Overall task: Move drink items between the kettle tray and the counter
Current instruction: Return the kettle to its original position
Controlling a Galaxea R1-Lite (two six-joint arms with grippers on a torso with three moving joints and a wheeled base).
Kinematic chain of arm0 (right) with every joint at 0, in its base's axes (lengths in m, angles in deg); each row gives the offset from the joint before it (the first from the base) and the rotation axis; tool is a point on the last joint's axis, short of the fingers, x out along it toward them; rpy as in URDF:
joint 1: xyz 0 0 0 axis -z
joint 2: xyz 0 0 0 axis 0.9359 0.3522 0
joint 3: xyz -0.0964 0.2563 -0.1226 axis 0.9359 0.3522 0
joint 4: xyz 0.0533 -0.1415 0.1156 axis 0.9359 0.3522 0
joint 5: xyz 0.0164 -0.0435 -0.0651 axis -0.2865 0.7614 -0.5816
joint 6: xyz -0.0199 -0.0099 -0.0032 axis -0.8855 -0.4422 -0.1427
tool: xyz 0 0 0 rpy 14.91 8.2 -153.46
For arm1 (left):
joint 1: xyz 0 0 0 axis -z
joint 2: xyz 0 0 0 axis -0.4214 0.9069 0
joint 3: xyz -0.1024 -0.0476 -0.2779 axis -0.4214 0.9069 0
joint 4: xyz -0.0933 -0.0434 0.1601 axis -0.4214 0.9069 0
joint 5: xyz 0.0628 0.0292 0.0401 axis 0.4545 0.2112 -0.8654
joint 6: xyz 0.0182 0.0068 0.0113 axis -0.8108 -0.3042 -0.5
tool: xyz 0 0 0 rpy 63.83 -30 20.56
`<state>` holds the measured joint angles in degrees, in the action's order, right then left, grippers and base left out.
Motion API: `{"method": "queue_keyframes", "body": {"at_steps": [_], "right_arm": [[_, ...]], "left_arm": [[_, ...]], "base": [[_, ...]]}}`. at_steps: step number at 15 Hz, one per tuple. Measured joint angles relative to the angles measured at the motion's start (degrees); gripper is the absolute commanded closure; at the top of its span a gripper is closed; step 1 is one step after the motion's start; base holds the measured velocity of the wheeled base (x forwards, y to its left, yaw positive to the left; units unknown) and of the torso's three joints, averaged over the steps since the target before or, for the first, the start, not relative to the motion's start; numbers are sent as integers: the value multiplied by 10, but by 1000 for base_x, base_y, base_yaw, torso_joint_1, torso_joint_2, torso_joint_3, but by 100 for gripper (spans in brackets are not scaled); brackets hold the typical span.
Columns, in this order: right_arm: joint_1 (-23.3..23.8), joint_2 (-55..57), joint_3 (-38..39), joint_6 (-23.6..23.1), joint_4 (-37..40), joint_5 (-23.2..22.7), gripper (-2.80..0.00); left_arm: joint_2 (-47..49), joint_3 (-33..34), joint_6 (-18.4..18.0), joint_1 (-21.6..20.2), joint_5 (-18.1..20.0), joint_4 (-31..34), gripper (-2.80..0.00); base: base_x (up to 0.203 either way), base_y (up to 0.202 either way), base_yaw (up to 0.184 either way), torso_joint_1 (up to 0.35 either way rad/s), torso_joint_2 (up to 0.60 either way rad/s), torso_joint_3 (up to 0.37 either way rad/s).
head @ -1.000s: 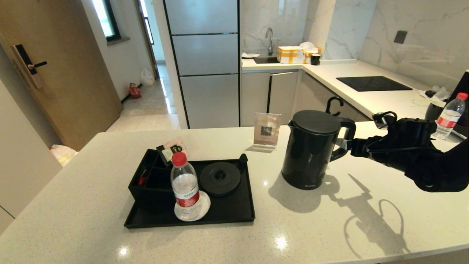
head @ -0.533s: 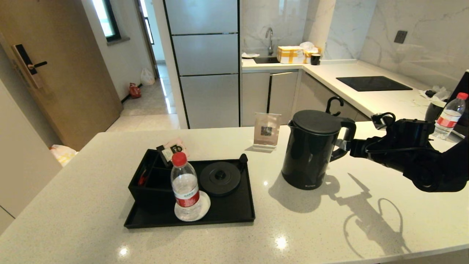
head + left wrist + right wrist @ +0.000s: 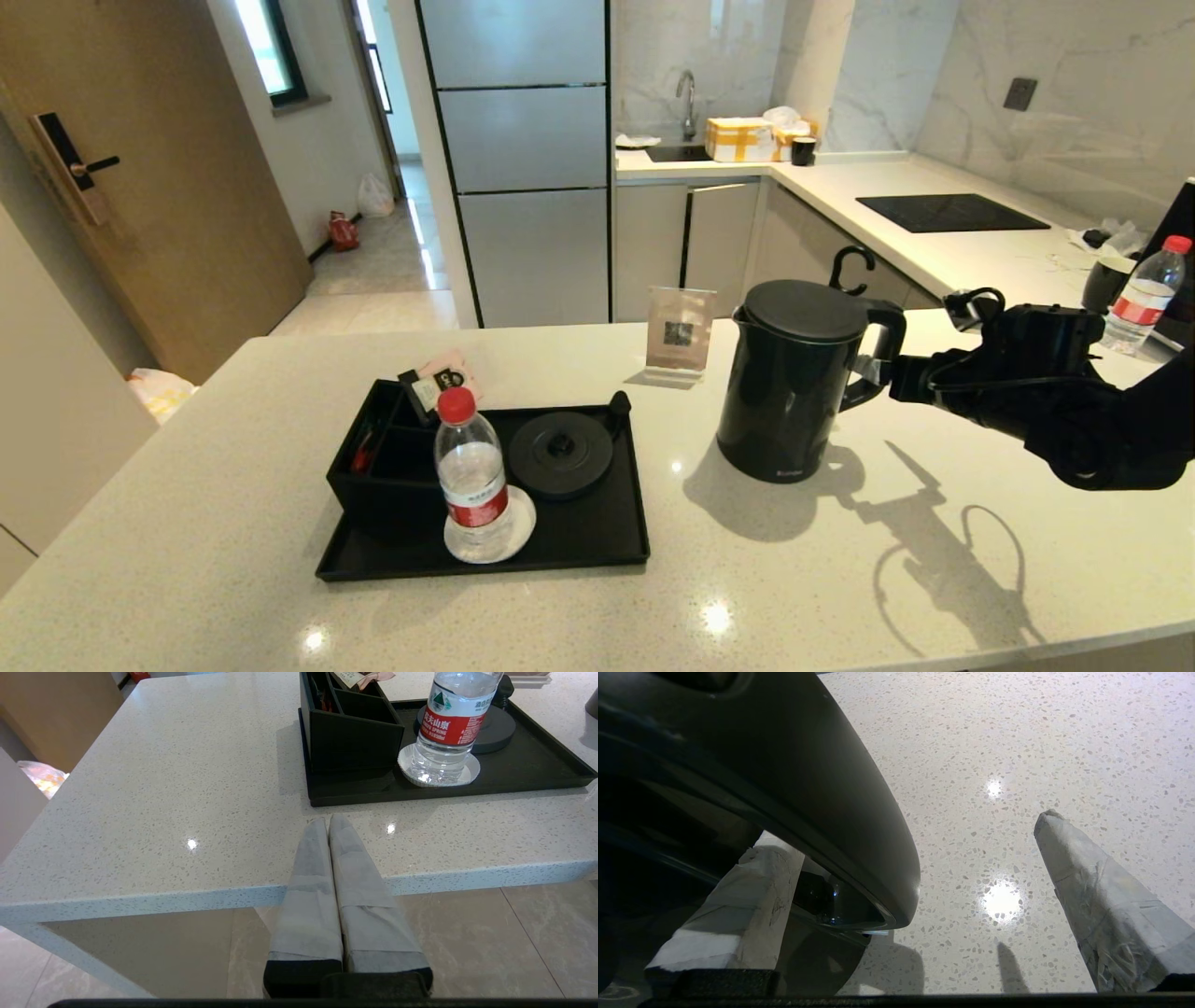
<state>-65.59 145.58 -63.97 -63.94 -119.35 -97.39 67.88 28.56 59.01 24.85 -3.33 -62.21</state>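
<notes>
Matte-black cylindrical kettle (image 3: 794,383), speckled counter (image 3: 233,448)

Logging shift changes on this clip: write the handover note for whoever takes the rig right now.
Right gripper: jaws open around the kettle handle, not clamped.
Left gripper: jaws shut, parked at the counter edge.
Kettle stands upright on the counter, right of the kettle tray. Round base bare; water bottle on the tray.
Done: kettle off its base.
Left: unclear; possibly withdraw the right arm.

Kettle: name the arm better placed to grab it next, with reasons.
Right. The right gripper is open around the kettle handle on the counter. The left gripper is shut, at the counter's near edge.
</notes>
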Motion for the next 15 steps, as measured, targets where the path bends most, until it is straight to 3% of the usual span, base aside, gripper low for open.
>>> {"method": "queue_keyframes", "body": {"at_steps": [3,12,13,15], "right_arm": [[-8,3,-2,0,-3,32,-280],[-18,1,2,13,-3,35,-280],[-19,1,2,14,-3,35,0],[-20,0,2,14,-3,35,0]], "left_arm": [[0,0,0,0,0,0,0],[0,0,0,1,0,0,0],[0,0,0,0,0,0,0],[0,0,0,0,0,0,0]], "base": [[0,0,0,0,0,0],[0,0,0,0,0,0],[0,0,0,0,0,0],[0,0,0,0,0,0]]}}
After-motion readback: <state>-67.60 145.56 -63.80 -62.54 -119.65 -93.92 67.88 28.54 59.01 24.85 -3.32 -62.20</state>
